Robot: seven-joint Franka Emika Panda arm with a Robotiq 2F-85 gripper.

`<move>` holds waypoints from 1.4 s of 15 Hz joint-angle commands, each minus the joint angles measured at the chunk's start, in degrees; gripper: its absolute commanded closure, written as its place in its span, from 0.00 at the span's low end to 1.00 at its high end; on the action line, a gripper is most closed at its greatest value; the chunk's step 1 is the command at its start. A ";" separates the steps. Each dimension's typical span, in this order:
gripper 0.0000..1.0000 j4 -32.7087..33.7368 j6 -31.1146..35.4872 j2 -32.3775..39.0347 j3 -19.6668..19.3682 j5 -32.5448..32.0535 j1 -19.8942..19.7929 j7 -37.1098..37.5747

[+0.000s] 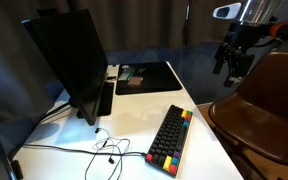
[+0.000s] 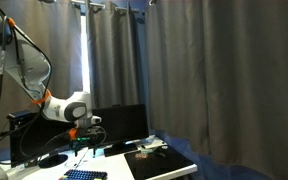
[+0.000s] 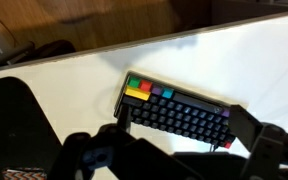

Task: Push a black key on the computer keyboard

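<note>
The computer keyboard lies on the white table near its front edge. It has mostly black keys, with red, orange, yellow, green and blue keys along one edge. It also shows at the bottom of an exterior view. In the wrist view the keyboard lies below, framed between the two dark fingers. My gripper hangs high above the table, up and to the side of the keyboard, touching nothing. It also shows in an exterior view. In the wrist view the gripper is open and empty.
A dark monitor stands on the table with cables trailing in front of it. A flat black mouse mat lies at the far end. A brown chair stands beside the table. Grey curtains hang behind.
</note>
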 commanded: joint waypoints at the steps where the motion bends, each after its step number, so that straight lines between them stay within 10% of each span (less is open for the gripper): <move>1: 0.00 2.62 5.90 6.29 1.51 5.63 1.62 -4.93; 4: 0.00 5.17 10.88 12.11 3.48 8.82 1.97 -8.46; 6: 0.28 7.25 12.94 15.98 5.53 9.48 0.85 -10.15; 16: 0.98 16.22 19.79 31.66 15.84 4.08 -9.34 -12.87; 21: 1.00 18.09 19.56 35.87 18.59 0.28 -13.21 -12.45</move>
